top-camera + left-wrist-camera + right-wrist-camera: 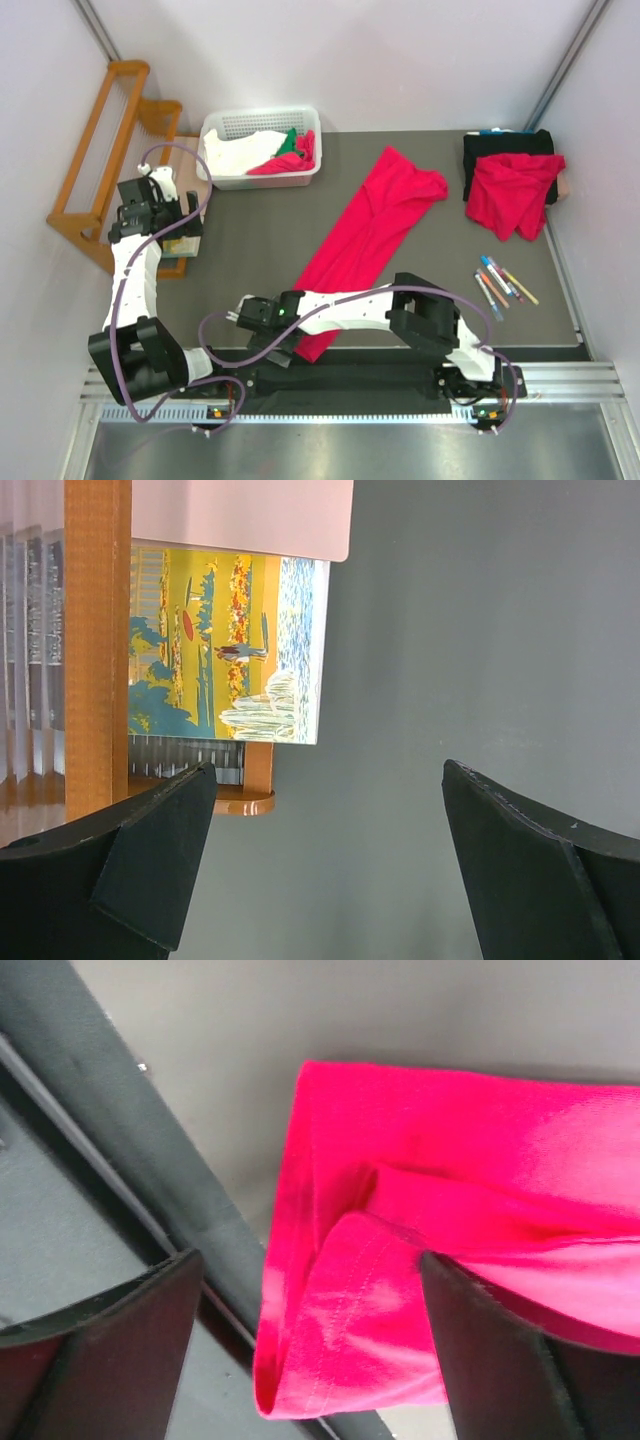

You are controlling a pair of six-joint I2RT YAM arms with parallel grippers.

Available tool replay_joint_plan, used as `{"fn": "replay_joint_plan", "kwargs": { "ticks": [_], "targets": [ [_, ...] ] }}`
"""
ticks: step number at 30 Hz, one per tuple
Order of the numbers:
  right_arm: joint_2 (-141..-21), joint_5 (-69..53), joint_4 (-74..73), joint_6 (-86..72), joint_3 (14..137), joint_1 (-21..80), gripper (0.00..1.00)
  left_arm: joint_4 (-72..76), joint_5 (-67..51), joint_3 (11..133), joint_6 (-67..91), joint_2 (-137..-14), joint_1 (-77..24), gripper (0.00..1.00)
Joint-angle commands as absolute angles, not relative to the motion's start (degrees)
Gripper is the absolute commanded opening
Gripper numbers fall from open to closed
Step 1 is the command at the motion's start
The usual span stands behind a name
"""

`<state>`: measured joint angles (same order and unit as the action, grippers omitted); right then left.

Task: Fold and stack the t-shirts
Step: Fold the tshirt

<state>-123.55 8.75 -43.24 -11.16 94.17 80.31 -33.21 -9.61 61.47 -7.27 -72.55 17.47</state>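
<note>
Right end effector [308,1290] fills the wrist view, jaws spread wide and straddling the hemmed corner of the long t-shirt [372,222], not pinching it yet. That shirt lies mid-worktop [260,250], its long axis running diagonally from the near edge, left of centre, out to the far right. Its near end sits right under this arm, so the right arm's the nearer one. Left end effector [330,780], also gaping and empty, hangs well off at the far left by the wooden rack [90,150]. A second t-shirt [512,195] lies crumpled far right.
</note>
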Motion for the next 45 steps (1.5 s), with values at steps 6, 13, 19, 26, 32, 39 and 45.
{"fn": "replay_joint_plan", "kwargs": {
  "ticks": [6,13,19,26,32,39,45],
  "targets": [
    [-128.5,13.3,-42.3,-13.4,90.8,82.2,0.61,-31.8,-10.6,60.5,-8.1,-69.7,18.3,0.99],
    [-131.9,16.3,-41.0,-14.4,87.9,82.3,0.33,-31.9,-10.8,60.5,-8.5,-69.6,18.6,0.99],
    [-132.3,17.1,-41.5,-15.1,86.7,82.4,0.06,-31.9,-11.1,60.6,-8.7,-69.6,18.9,0.99],
    [-125.4,17.8,-45.7,-15.1,89.2,81.0,0.00,-32.0,-11.2,61.0,-8.8,-69.8,18.9,0.99],
    [-113.7,10.3,-50.9,-15.9,91.7,81.4,0.02,-32.1,-11.7,61.6,-8.8,-70.3,18.9,0.99],
    [-103.3,5.0,-53.2,-19.4,94.6,82.4,0.03,-32.8,-13.6,63.5,-7.9,-71.7,18.9,0.99],
    [-99.4,0.2,-51.0,-20.7,90.7,82.4,0.03,-32.7,-14.7,64.3,-7.7,-72.3,18.9,0.99]
  ]
}}
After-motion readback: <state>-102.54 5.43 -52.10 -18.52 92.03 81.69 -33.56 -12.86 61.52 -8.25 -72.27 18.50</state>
